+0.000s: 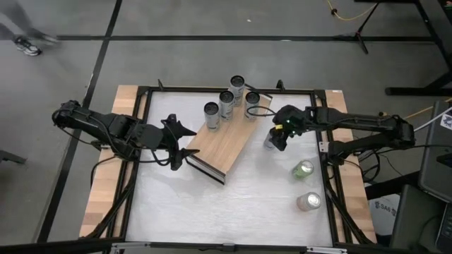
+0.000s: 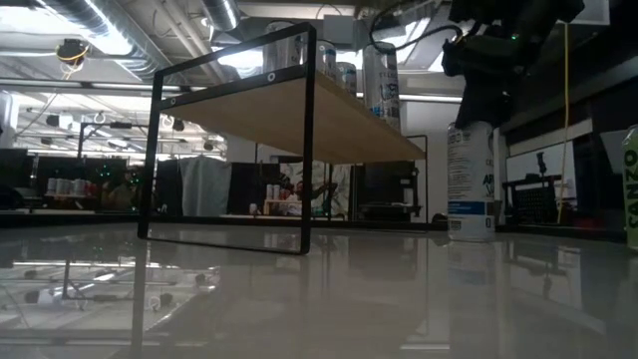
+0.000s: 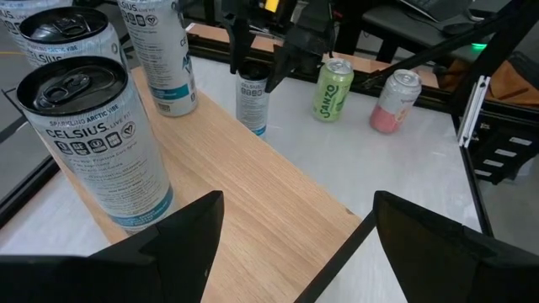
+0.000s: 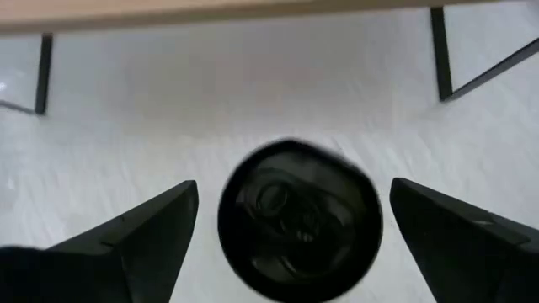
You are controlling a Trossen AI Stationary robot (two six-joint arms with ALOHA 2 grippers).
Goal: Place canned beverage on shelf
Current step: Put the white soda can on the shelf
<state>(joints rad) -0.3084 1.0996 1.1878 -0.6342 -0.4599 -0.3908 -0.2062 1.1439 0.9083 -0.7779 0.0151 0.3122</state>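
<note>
1 can (image 4: 299, 220) — between right hand (image 4: 290, 240) fingers

Shelf (image 1: 224, 144) near half bare (cans (image 1: 227, 104) behind).

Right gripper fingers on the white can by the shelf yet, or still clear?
Apart. In the right wrist view, white tabletop shows between each open finger and the white can; the right gripper straddles it from above without contact.
</note>
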